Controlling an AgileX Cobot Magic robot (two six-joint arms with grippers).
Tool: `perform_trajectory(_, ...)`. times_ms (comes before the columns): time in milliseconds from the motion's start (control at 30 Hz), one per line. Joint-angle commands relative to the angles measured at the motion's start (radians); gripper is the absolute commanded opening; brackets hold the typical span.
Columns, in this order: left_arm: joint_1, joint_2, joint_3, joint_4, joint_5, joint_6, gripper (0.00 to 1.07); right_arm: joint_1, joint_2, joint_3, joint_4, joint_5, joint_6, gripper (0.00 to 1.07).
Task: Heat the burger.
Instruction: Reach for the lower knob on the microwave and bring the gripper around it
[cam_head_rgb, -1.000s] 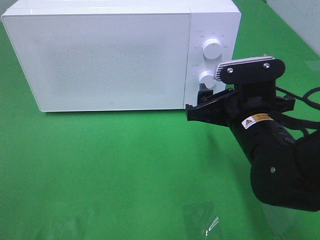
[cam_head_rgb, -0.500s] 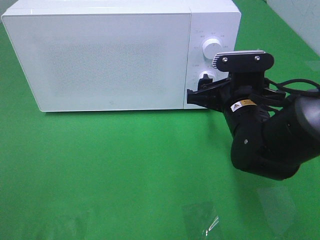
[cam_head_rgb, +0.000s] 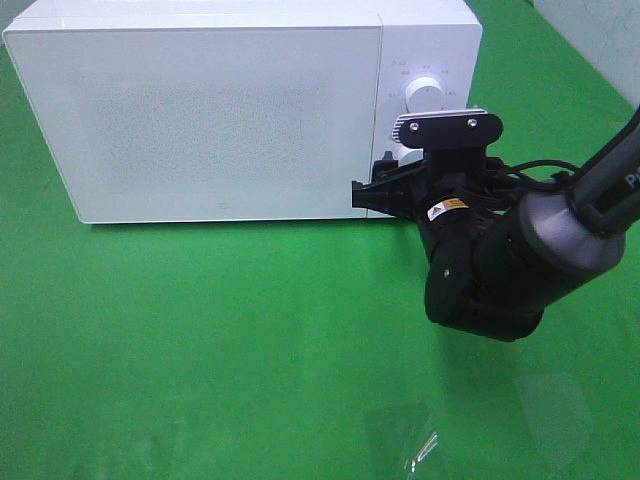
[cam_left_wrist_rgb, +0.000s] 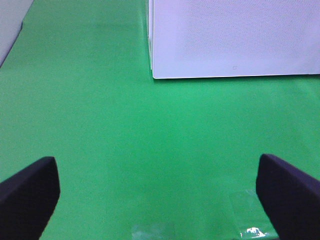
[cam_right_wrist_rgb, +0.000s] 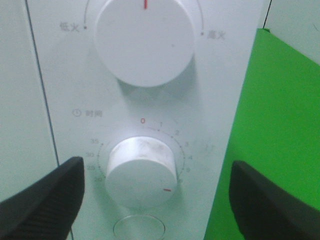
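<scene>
The burger is out of view. The white microwave (cam_head_rgb: 220, 110) stands at the back with its door shut. My right gripper (cam_head_rgb: 378, 190) is up against the control panel, open. In the right wrist view its fingertips (cam_right_wrist_rgb: 47, 192) stand on either side of the lower timer knob (cam_right_wrist_rgb: 142, 172) without touching it. The knob's red mark points down to the right, away from the 0. The upper power knob (cam_right_wrist_rgb: 145, 40) sits above it. My left gripper (cam_left_wrist_rgb: 160, 200) shows only in the left wrist view, open over bare green cloth (cam_left_wrist_rgb: 150, 135), well short of the microwave (cam_left_wrist_rgb: 235, 45).
A green cloth (cam_head_rgb: 200, 330) covers the table. A small clear plastic scrap (cam_head_rgb: 412, 440) lies near the front edge, also seen by the left wrist camera as a shiny scrap (cam_left_wrist_rgb: 250, 232). The right arm's black body (cam_head_rgb: 500, 270) hangs in front of the microwave's right corner.
The right arm has swung left and closer to the microwave, carrying its open gripper leftward along the control panel. The left gripper shows no change.
</scene>
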Motion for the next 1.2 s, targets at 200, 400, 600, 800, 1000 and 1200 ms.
perform_trajectory(200,-0.004,-0.006,0.003,-0.005,-0.008,-0.004,1.01,-0.034,0.051,-0.066,-0.076,-0.104,0.01,0.76)
perform_trajectory(400,-0.004,-0.006,0.003,-0.005,-0.008,-0.004,1.01,-0.047,0.058,-0.08,-0.09,-0.093,0.025,0.76)
perform_trajectory(600,-0.004,-0.006,0.003,-0.005,-0.008,-0.004,1.01,-0.046,0.048,-0.078,-0.088,-0.094,0.027,0.76)
perform_trajectory(800,-0.004,-0.006,0.003,-0.005,-0.008,-0.004,1.01,-0.046,0.035,-0.075,-0.088,-0.095,0.024,0.76)
perform_trajectory(1000,-0.004,-0.006,0.003,-0.005,-0.008,-0.004,1.01,-0.033,0.028,-0.045,-0.081,-0.107,0.024,0.76)
perform_trajectory(1200,-0.004,-0.006,0.003,-0.005,-0.008,-0.004,1.01,-0.034,0.028,-0.045,-0.081,-0.109,0.027,0.7)
